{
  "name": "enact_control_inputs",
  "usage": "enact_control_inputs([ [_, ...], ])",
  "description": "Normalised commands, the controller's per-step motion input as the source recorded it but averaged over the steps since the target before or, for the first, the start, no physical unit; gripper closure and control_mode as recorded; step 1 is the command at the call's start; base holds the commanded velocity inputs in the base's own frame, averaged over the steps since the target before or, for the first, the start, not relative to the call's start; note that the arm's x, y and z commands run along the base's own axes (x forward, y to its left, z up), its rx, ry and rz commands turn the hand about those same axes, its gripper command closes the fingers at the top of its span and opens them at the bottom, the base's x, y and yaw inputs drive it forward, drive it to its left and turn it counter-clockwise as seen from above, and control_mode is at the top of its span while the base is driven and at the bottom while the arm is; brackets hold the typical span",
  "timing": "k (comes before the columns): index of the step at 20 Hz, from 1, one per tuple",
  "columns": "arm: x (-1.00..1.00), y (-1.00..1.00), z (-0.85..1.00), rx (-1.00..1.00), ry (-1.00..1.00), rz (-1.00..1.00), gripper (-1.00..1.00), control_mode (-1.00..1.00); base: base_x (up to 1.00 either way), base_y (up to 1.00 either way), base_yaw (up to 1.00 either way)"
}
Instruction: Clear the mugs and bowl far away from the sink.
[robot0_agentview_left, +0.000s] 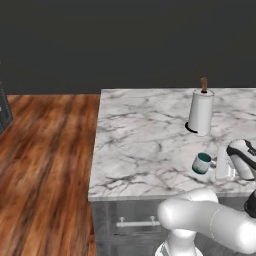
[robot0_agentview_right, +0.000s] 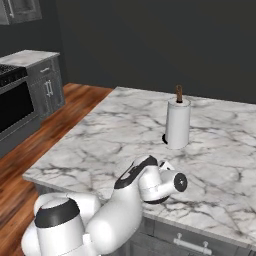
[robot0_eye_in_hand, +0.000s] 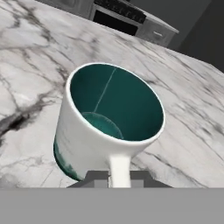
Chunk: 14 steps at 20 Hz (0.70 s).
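Marble surface (robot0_agentview_left: 145, 140) carries the pale grey mug (robot0_agentview_left: 201, 163) with its teal inside near the front edge, tilted. Its handle (robot0_eye_in_hand: 120, 168) sits pinched between the narrowed gripper (robot0_eye_in_hand: 119, 176) fingers. Farther back stands a white paper-towel roll (robot0_agentview_left: 201, 112).

We can read no text, label, brand, number or sign anywhere here; the pale grey mug (robot0_eye_in_hand: 109, 127) and the paper towel roll (robot0_agentview_left: 201, 112) are unmarked.
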Motion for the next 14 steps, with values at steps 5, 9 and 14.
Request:
enact_control_inputs([
  [5,0.12,0.0,-0.24,0.0,0.0,0.0,1.0,-1.0,0.0,0.0,0.0],
  [9,0.0,0.01,-0.08,0.0,0.0,0.0,-1.0,-1.0,0.0,0.0,0.0],
  [14,-0.09,0.25,0.0,0.0,0.0,0.02,-1.0,-1.0,0.0,0.0,0.0],
])
